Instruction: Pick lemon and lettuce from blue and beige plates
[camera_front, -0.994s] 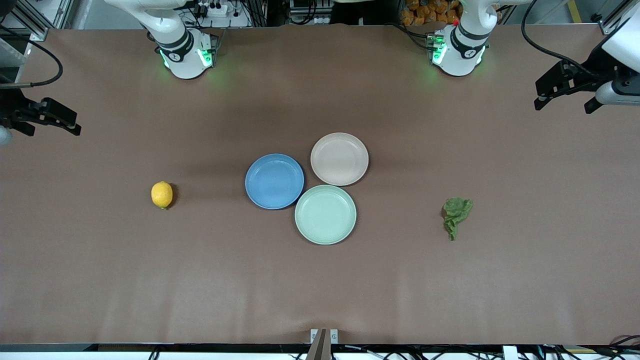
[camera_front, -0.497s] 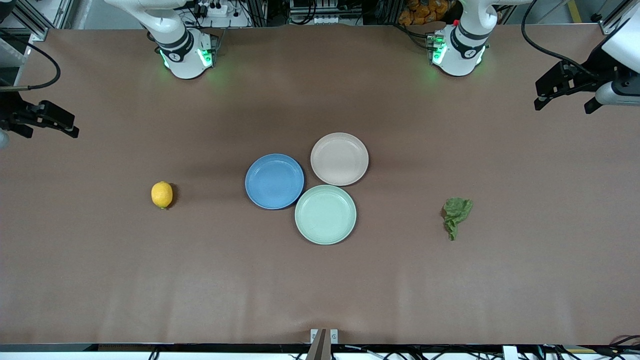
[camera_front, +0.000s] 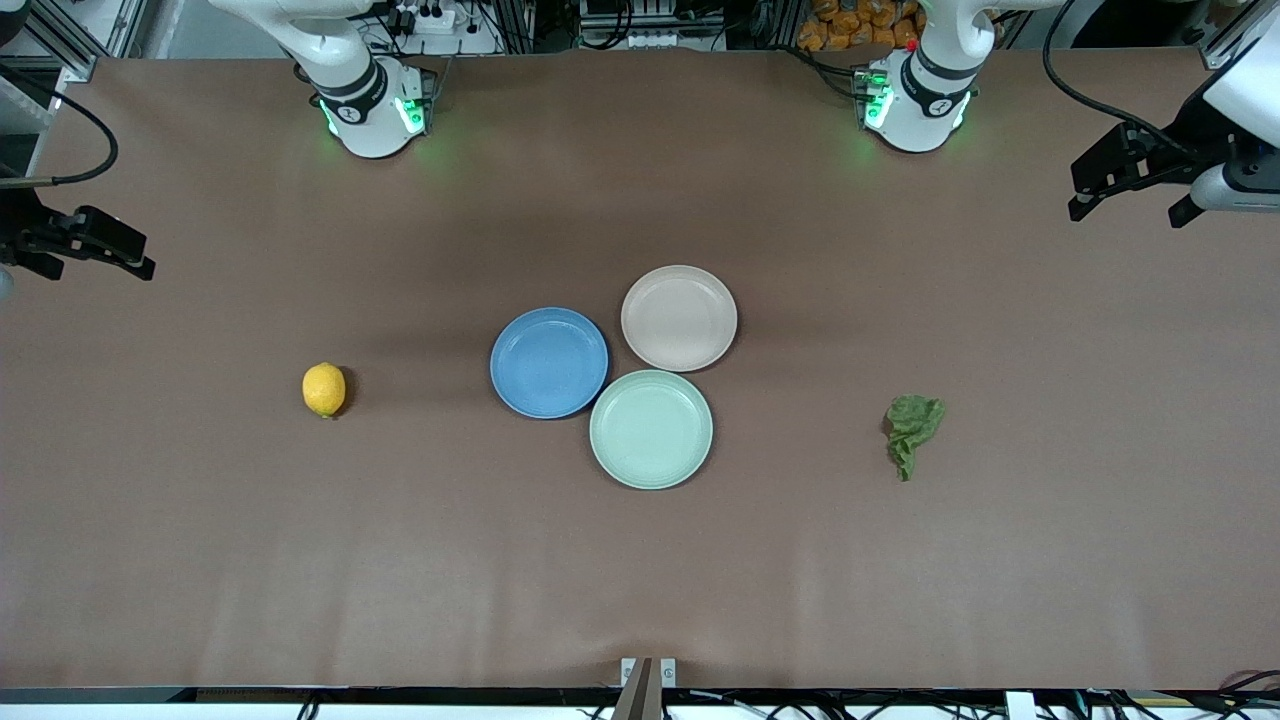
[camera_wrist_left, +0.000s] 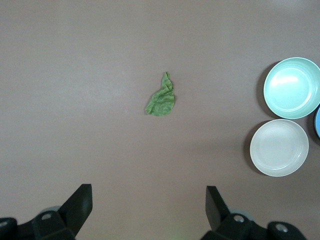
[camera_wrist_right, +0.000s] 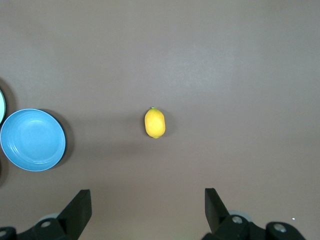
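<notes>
A yellow lemon (camera_front: 324, 389) lies on the bare brown table toward the right arm's end; it also shows in the right wrist view (camera_wrist_right: 155, 123). A green lettuce leaf (camera_front: 912, 423) lies on the table toward the left arm's end; it also shows in the left wrist view (camera_wrist_left: 161, 97). The blue plate (camera_front: 549, 362) and beige plate (camera_front: 679, 318) sit empty mid-table. My right gripper (camera_front: 100, 243) is open and empty, high over its table end. My left gripper (camera_front: 1125, 190) is open and empty, high over its end.
A mint green plate (camera_front: 651, 429) stands nearer the front camera, touching the blue and beige plates. The arm bases (camera_front: 372, 105) stand at the table's top edge. A small metal bracket (camera_front: 647, 675) sits at the front edge.
My right gripper has barely moved. The left gripper, lemon, lettuce and plates have not moved.
</notes>
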